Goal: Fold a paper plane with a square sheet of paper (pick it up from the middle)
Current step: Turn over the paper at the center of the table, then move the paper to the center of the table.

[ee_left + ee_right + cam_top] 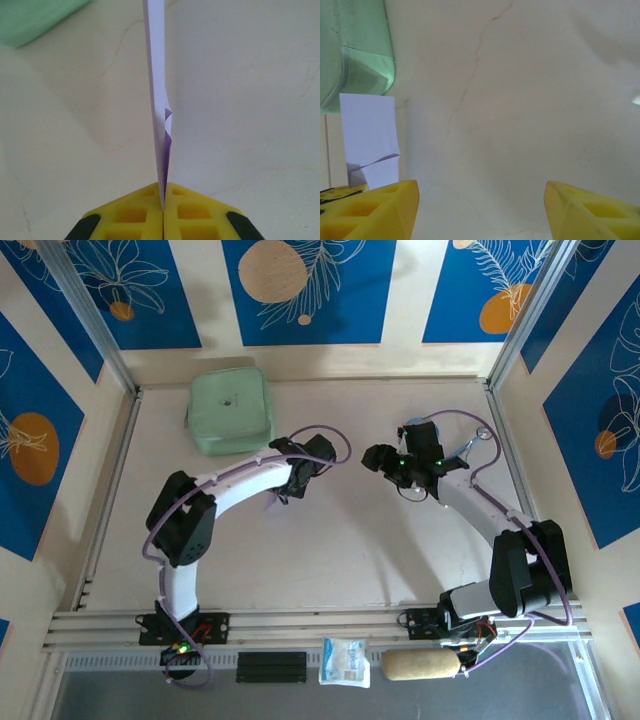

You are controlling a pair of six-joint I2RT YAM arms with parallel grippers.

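Note:
My left gripper [163, 192] is shut on the pale lilac sheet of paper [156, 75], which is folded flat. The paper stands on edge and runs straight away from the yellow fingertips [135, 210], with small folded corners showing on its right side. In the right wrist view the same paper [367, 125] looks like an upright rectangle with a creased flap low down, left of my right gripper [481, 200]. That gripper is open with only bare table between its fingers. From above, the left gripper [290, 485] and right gripper [375, 458] face each other over the table's middle.
A mint-green pouch [230, 410] lies at the back left, just beyond the paper. Along the near rail sit a white-blue packet [345, 662], a tan roll [422, 665] and a black block [271, 667]. Walls close in the table [340, 550] on three sides.

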